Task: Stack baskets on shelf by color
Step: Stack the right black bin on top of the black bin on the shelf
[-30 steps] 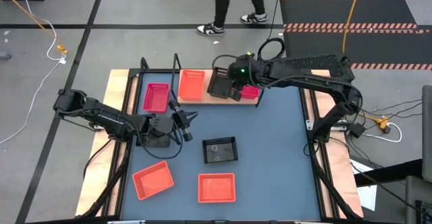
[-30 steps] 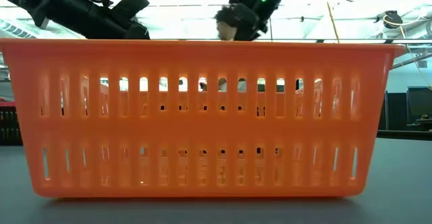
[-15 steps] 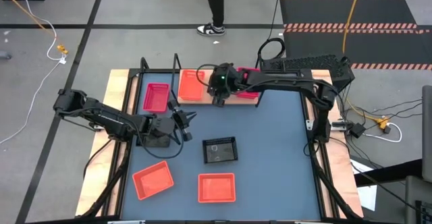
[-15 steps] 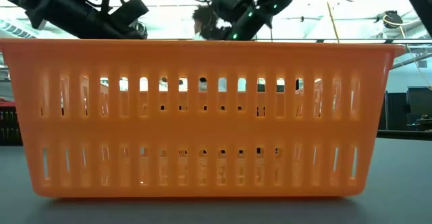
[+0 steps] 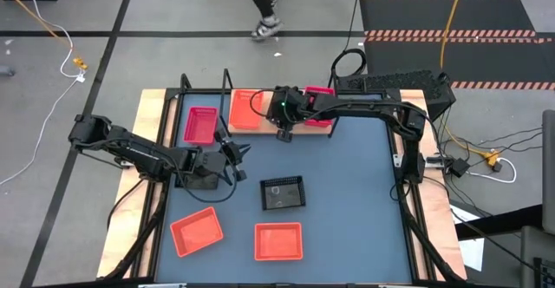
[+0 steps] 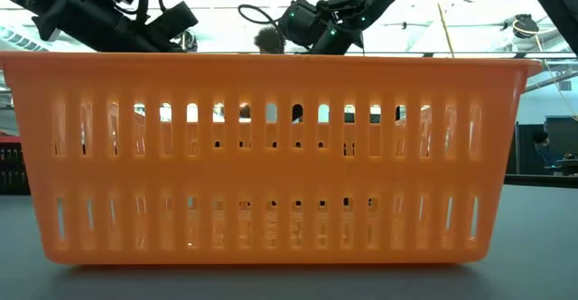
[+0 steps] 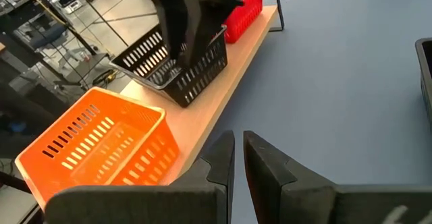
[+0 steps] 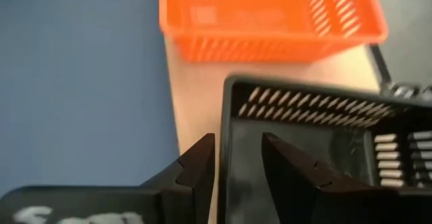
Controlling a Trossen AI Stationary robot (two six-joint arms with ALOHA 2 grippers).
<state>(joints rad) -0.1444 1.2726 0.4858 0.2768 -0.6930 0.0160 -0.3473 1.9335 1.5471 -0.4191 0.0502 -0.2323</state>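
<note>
While beside orange basket [image 8: 270, 11], black basket [image 8: 317, 150].

No readable text, brand, number or sign anywhere. Only a pale square patch on the floor of the orange basket [image 8: 270, 18] in the right wrist view, too blurred to read, and a similar pale mark inside the black basket [image 5: 284, 193] on the table in the high view, too small to read. Also some whitish smears on the right gripper [image 8: 236, 158] body, not legible as letters.
</note>
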